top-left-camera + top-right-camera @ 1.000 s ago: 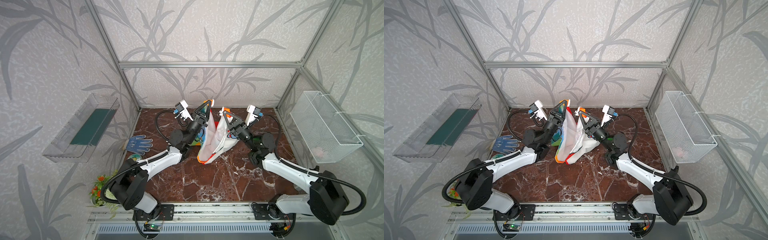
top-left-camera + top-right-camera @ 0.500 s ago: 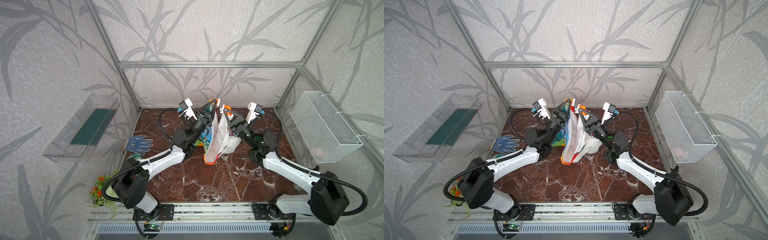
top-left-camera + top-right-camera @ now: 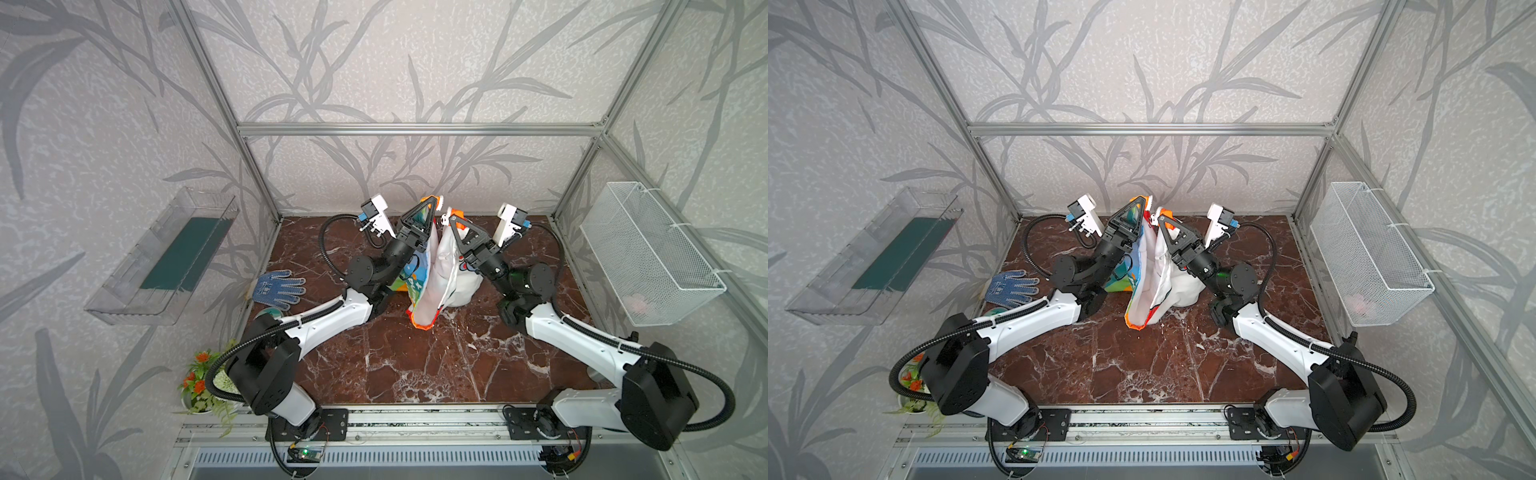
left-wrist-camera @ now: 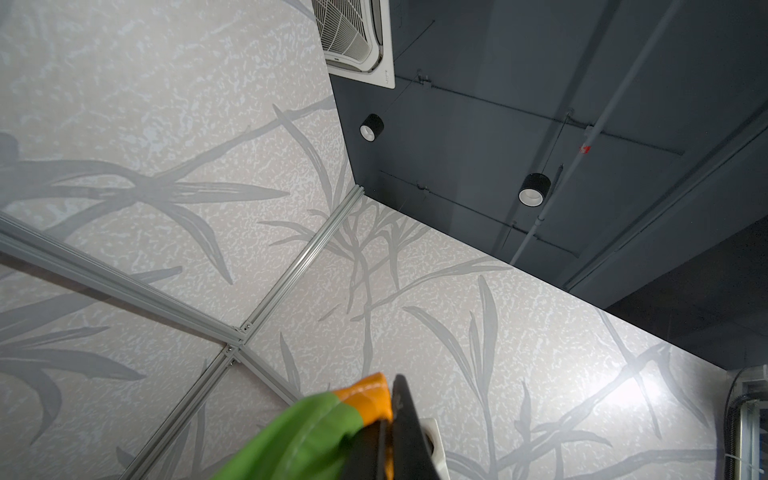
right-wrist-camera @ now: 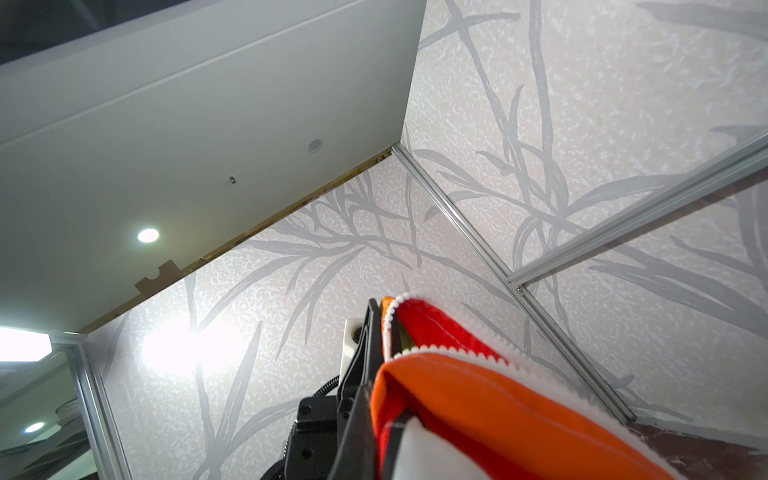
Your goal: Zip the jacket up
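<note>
The jacket [image 3: 434, 274] [image 3: 1148, 270] is thin, slick cloth, printed in many colours outside and white inside. It is held up as a tall, narrow fold between the two sets of jaws, which stand close together at its top. The left jaws are clenched on a green-and-orange edge [image 4: 316, 432]. The right jaws are clenched on an orange-and-red edge lined with small white zipper teeth [image 5: 436, 348].

Below the right jaws a white bulge (lining, by the look) rests on the table [image 3: 415, 365]. No zipper slider can be made out, and each wrist view cuts the cloth off.

The table is glossy brown marble with white veins, enclosed by grey leaf-patterned walls. A blue dotted glove [image 3: 277, 288] lies flat, well apart from the left jaws.
</note>
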Robot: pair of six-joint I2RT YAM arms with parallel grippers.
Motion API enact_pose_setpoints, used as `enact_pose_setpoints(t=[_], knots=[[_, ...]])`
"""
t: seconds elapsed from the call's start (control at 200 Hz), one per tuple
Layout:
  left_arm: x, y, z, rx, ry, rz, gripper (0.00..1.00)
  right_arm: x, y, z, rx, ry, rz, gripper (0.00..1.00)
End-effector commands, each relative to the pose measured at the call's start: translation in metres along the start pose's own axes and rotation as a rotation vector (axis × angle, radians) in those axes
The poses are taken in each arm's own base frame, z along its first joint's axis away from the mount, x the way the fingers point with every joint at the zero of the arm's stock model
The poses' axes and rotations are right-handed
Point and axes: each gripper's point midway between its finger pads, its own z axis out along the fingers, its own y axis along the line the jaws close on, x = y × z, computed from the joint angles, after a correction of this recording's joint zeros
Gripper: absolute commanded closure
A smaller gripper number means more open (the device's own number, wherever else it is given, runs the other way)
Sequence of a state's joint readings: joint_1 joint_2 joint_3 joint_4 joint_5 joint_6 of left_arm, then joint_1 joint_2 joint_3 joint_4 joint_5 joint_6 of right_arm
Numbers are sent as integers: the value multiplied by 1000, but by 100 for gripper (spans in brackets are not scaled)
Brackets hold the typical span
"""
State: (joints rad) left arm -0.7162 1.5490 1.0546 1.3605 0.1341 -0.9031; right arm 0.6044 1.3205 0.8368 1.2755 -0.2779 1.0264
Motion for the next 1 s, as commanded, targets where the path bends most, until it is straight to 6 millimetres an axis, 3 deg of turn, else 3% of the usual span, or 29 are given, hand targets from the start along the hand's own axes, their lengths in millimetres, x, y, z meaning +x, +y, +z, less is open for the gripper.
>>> enact_pose_setpoints(t=[0.0, 0.17, 1.0], knots=[[-28, -35, 11, 106, -78, -15, 100, -30, 45, 3, -141, -103, -20, 100], [-34, -46, 16, 140, -87, 2, 100, -35, 57, 8, -159, -93, -39, 100], [-26, -73, 28, 247, -35, 30, 100, -47, 73, 14, -204, -110, 7, 100]])
